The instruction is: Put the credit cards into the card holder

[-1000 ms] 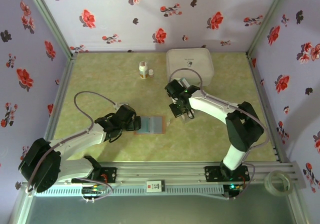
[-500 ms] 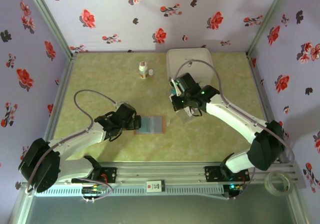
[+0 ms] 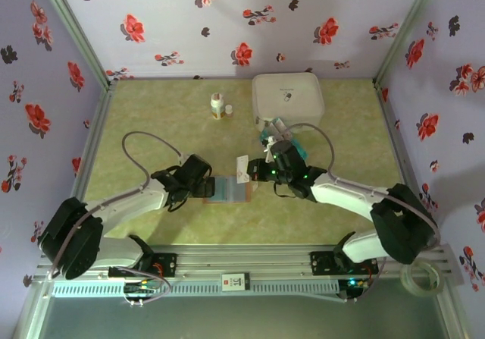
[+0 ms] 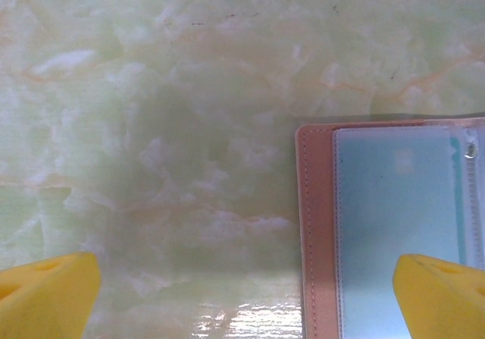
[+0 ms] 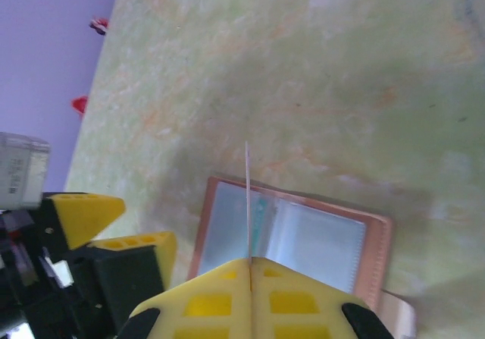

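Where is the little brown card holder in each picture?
Top external: the card holder lies open mid-table, beside the left gripper.
Left wrist: card holder at lower right, tan edge toward the middle.
Right wrist: card holder at lower middle, behind the credit card pinched by the right gripper.
Shared landmark: the left gripper's yellow fingers at the card holder's edge.

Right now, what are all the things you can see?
tan leather folding card holder: one, tan outside, grey-blue inside, open flat mid-table
thin white card: one, white, upright above the card holder
loose teal and white cards: pile, count unclear, beside the box
white square box: one, white, far side
small bottle: one, white and orange, left of the box
clear tape roll: one, near-right rail
left gripper: one, yellow tips, open, at the card holder's left edge
right gripper: one, yellow tips, shut on that card
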